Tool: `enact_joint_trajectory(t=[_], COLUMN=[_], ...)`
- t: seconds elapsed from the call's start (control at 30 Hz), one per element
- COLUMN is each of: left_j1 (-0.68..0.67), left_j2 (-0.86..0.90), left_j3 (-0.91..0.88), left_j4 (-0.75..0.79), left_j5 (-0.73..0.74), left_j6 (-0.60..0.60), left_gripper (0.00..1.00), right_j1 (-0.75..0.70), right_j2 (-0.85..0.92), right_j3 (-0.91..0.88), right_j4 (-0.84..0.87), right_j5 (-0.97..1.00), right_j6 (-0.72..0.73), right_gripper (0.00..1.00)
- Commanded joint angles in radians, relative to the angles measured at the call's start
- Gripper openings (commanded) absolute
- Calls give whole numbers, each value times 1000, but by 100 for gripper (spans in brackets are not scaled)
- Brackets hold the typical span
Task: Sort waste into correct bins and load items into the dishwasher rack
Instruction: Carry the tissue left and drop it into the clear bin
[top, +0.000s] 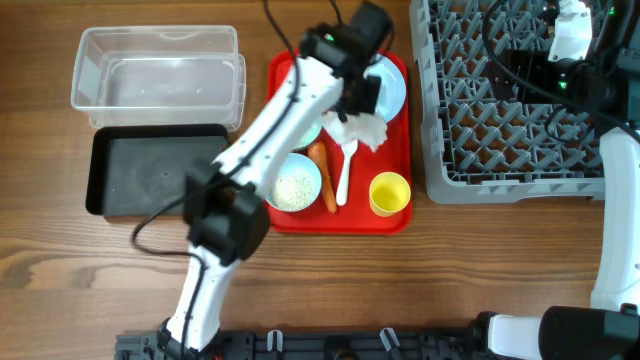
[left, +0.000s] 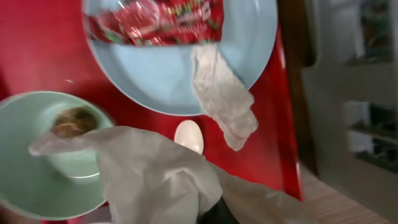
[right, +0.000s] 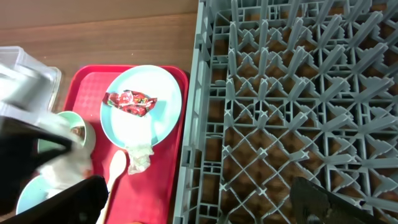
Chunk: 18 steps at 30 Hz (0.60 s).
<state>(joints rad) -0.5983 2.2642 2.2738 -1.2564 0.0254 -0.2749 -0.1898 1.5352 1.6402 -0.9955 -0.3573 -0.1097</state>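
While the left gripper (top: 362, 115) holds the crumpled white tissue (top: 358, 130), both bins and the dishwasher rack (top: 520, 120) look empty; right gripper open and empty.

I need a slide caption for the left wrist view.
Crumpled white tissue lifted above red tray; wrapper on blue plate.

A wooden table (top: 480, 270) with a warm brown, streaked grain fills the overhead view from left to right and from near edge to far. The light is even and soft, throwing only faint shadows on the wood. No walls, floor or windows come into view
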Motion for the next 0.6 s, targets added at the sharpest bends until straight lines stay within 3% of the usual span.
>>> enact_joint_trajectory(t=[0.0, 0.3, 0.57], left_j1=[72, 349, 556], left_j2=[-88, -109, -58], left_j3=[23, 23, 21], left_j4=[1, 48, 188], left_j5=[-61, -211, -185], left_j6=[8, 8, 5], left_gripper=[4, 4, 4], right_j1=[-2, -2, -2], right_j2=[8, 14, 14], right_j3=[0, 0, 0], right_j4=[-1, -1, -1], right_j5=[14, 14, 14], right_j6=[5, 8, 8], right_gripper=[97, 97, 97])
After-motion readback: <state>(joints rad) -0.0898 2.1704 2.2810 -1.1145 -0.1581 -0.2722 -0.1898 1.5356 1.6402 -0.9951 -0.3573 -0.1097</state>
